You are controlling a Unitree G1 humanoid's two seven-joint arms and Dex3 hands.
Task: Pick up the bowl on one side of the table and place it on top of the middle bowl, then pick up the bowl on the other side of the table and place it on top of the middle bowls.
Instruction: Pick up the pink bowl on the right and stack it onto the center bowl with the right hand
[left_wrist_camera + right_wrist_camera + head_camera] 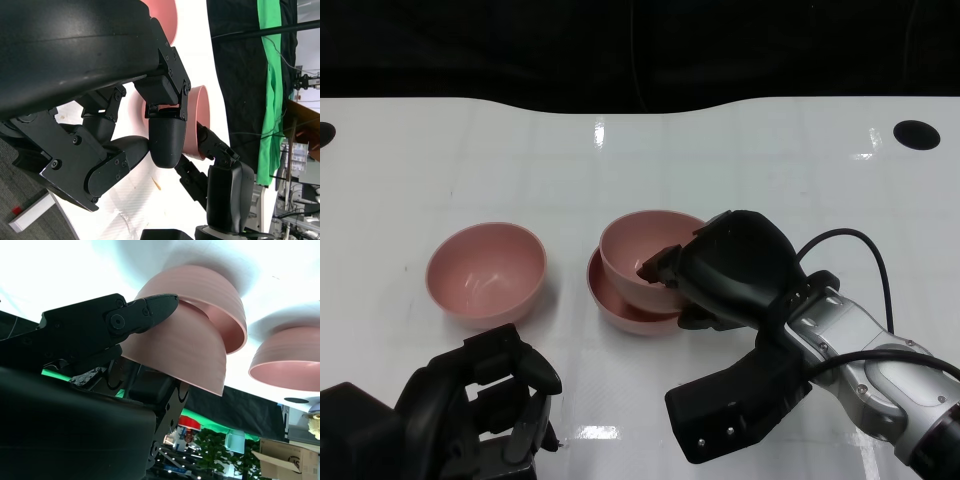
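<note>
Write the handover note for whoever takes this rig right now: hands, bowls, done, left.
Right hand: gripping the rim of the upper bowl, which sits tilted inside the middle bowl; not released yet.
Left hand: empty, fingers closed, low near the table's front edge.
Left bowl: upright on the table, alone, untouched.
Done: first stack practically in place.
Left: let go and withdraw the right hand, then stack the left bowl on top.

Right hand (150, 325) pinches upper bowl (185, 355) nested in middle bowl (220, 305); third bowl (287, 360) beside.
</note>
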